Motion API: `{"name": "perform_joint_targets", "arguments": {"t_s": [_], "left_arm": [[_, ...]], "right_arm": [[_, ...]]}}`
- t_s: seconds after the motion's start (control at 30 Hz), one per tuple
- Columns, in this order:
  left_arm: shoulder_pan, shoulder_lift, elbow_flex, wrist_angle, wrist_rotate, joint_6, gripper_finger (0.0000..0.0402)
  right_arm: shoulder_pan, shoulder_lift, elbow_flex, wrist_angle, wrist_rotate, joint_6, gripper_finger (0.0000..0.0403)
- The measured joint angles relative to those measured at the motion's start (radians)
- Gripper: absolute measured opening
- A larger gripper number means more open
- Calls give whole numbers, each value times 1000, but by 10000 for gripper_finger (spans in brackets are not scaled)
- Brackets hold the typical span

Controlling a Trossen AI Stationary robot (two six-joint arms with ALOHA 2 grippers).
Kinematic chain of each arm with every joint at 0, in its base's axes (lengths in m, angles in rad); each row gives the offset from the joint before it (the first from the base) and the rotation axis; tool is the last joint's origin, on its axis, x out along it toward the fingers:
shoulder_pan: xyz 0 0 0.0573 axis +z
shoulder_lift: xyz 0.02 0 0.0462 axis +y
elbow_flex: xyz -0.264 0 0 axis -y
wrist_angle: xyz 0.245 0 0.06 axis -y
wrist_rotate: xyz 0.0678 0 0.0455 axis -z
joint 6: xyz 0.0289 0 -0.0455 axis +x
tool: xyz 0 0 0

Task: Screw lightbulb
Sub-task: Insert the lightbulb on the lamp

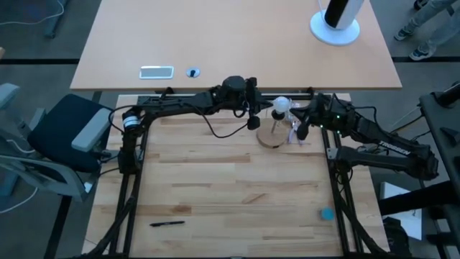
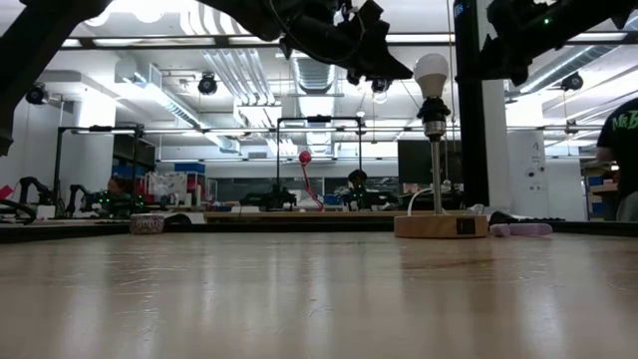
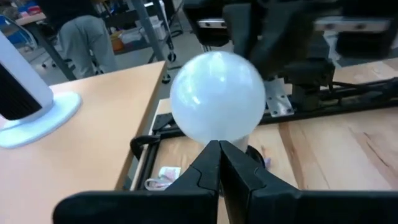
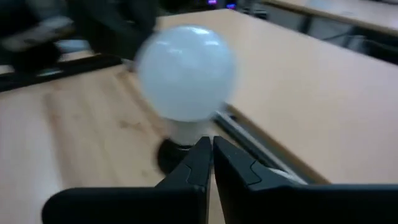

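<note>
1. While the lightbulb point(image 1: 281, 105) sits upright atop the black post of the round wooden disc point(image 1: 272, 138), both grippers flank it.
2. Left gripper point(image 3: 219, 149), at its nine o'clock, has fingers pressed together.
3. Right gripper point(image 4: 211, 147), at three o'clock, likewise.

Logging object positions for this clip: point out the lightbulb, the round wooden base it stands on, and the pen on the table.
lightbulb point(image 2: 432, 71): low view, middle of the white globe.
round wooden base point(image 2: 440, 225): low view, front face of the wooden disc.
pen point(image 1: 167, 224): high view, middle of the dark barrel.
</note>
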Motion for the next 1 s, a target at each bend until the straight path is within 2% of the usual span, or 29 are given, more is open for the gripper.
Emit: {"name": "perform_joint_targets", "arguments": {"t_s": [0.1, 0.23, 0.33, 0.63, 0.83, 1.0], "left_arm": [[0, -4, 0, 7, 26, 3, 0], [0, -4, 0, 6, 49, 3, 0], [0, -3, 0, 33, 52, 2, 0], [1, -1, 0, 42, 51, 0, 0], [5, -1, 0, 24, -20, 7, 0], [6, -1, 0, 23, -37, 8, 0]], "right_arm": [[-1, -6, 0, 6, 74, -28, 13], [-3, 12, 0, 68, 84, -73, 13], [-3, 37, 0, 121, 39, -74, 13], [-4, 78, 0, 135, 22, -40, 13], [0, 56, 0, 126, -66, -15, 13], [1, 45, 0, 117, -112, 6, 13]]}}
